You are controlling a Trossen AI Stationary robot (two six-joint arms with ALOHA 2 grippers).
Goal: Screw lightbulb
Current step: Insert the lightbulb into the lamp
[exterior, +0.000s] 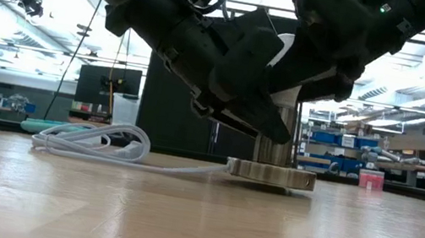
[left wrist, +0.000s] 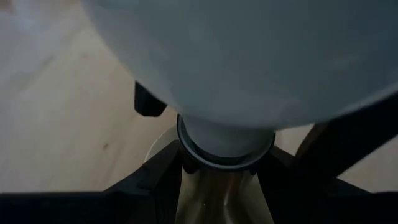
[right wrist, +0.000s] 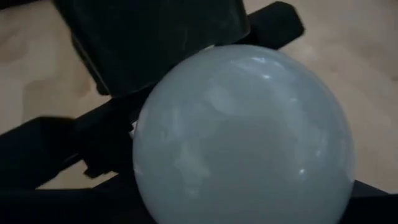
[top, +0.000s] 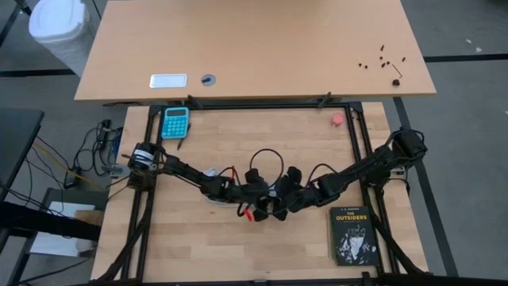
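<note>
On the near right of the wooden surface (top: 262,246) lies a black book (top: 352,234), well apart from the action. At the middle of the surface the two dark arms meet over a round silvery socket disc (exterior: 272,175), whose white coiled cord (exterior: 93,141) trails away to the left in the low view. The lightbulb (right wrist: 242,134), white and frosted, stands upright with its greyish base (left wrist: 225,144) set in the metal socket stem (exterior: 277,142) above the disc. The left gripper (left wrist: 217,171) reaches in from the left, its jaws clamped low around the socket stem just under the bulb's neck. The right gripper (top: 284,200) comes in from the right at the bulb's globe; whether its jaws grip the glass or stand just off it cannot be told. Farther back, a teal calculator (top: 175,121) sits at the far left of the surface and a small pink-red round object (top: 338,118) at the far right. Beyond them a second, lighter table (top: 254,48) spans the far side.
</note>
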